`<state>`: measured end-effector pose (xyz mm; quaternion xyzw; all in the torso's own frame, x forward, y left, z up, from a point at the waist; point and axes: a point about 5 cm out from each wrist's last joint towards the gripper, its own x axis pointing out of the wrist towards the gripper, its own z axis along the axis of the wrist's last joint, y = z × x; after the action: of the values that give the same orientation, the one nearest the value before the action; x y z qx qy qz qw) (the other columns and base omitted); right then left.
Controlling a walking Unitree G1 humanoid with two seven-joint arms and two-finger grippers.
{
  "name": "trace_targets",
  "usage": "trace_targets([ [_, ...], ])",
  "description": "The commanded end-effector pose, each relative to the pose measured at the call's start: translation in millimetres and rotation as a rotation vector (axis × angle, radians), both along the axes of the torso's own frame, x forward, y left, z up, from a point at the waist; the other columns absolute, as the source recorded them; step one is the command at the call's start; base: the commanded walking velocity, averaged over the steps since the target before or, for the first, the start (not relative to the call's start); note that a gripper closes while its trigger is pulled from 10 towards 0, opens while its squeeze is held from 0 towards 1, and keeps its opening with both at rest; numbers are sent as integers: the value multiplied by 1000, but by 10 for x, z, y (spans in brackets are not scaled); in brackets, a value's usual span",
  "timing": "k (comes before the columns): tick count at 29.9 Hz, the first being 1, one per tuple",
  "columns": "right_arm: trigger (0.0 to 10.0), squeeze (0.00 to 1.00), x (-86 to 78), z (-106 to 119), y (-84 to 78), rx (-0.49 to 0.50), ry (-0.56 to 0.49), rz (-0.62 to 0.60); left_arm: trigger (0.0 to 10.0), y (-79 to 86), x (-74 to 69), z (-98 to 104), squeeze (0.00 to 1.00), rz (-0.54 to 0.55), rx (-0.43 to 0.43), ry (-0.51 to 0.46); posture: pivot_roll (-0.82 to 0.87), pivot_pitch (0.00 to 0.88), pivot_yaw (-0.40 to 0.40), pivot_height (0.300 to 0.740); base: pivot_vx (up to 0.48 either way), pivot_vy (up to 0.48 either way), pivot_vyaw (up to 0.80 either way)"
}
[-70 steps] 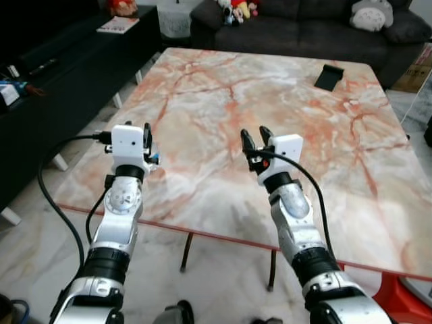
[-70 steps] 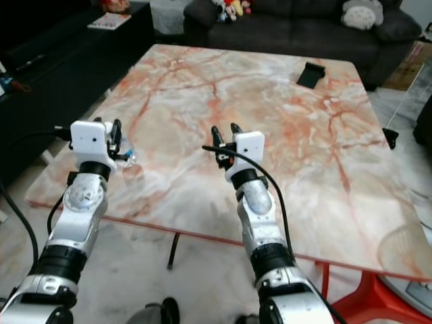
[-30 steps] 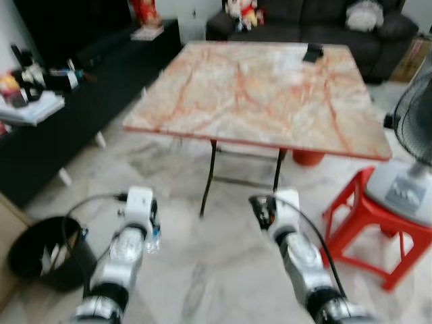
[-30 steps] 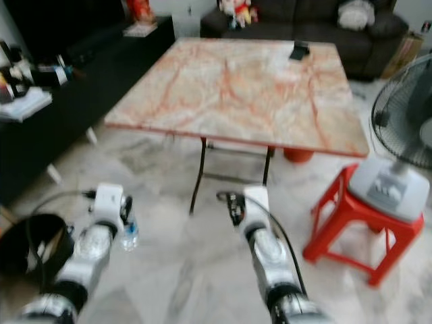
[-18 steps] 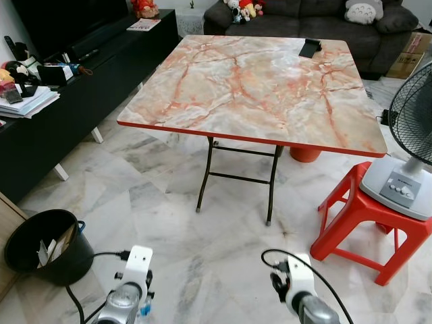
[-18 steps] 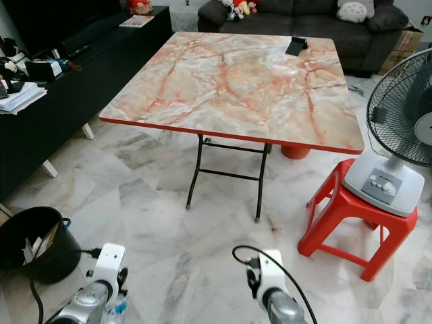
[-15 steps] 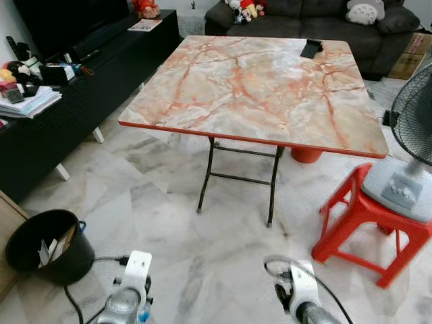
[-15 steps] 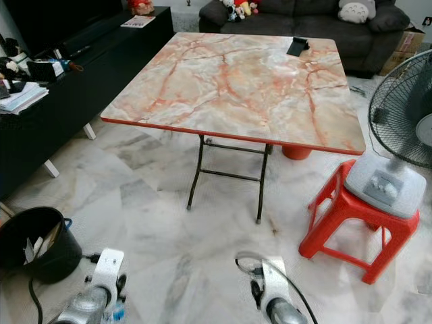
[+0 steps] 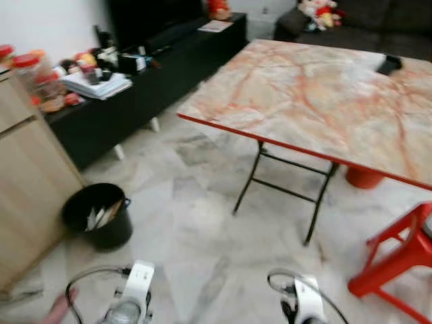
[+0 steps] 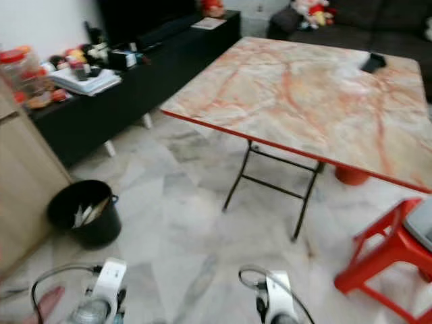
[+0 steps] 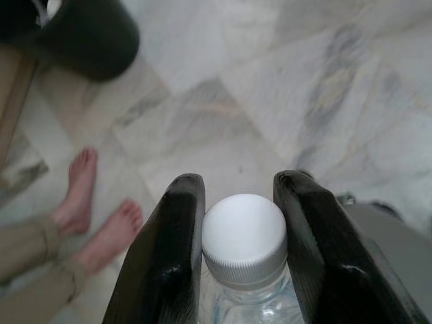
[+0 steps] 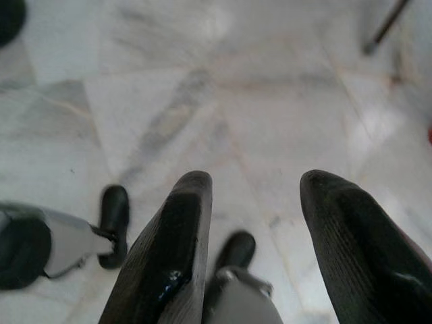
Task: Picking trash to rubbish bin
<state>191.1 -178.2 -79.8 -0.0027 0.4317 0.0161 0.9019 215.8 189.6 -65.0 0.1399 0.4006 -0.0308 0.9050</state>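
Left gripper [image 11: 239,250]: jaws clenched on bottle [image 11: 244,243] at the cap.
Right gripper [image 12: 253,229]: jaws released, empty.
Bin [image 9: 98,216]: ahead-left, well apart.
Risk: bottle may slip while walking; a person's feet [image 11: 101,216] stand near the route.

marble floor [image 9: 196,229] carries black bin [image 9: 98,216], folding table [image 9: 317,101], red stool [image 9: 398,260]

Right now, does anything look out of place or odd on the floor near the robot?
Yes. A person's bare feet stand on the marble floor close to the left gripper, which holds a plastic bottle. The black bin stands upright, with nothing spilled around it.
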Motion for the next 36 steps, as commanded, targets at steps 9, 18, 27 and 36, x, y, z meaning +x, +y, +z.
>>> trace_targets([
  [9, 10000, 0, 44, 13, 91, -5, -7, 25, 10000, -22, -74, -48, 0, -39, 19, 34, 34, 0, 50, 740, 0, 0, 800],
  [18, 10000, 0, -51, -28, 21, -16, 15, 13, 10000, -34, -107, -69, 0, -40, 28, 42, 28, 0, 46, 740, 0, 0, 800],
  [27, 10000, 0, 7, 8, -21, 0, -15, -36, 10000, -47, -148, -95, 0, -46, 42, 60, 19, 0, 42, 740, 0, 0, 267],
  [36, 10000, 0, 32, 20, -7, 5, -23, -31, 10000, -43, -142, -94, 0, -45, 61, 66, 22, 0, 40, 740, 238, 0, 0],
])
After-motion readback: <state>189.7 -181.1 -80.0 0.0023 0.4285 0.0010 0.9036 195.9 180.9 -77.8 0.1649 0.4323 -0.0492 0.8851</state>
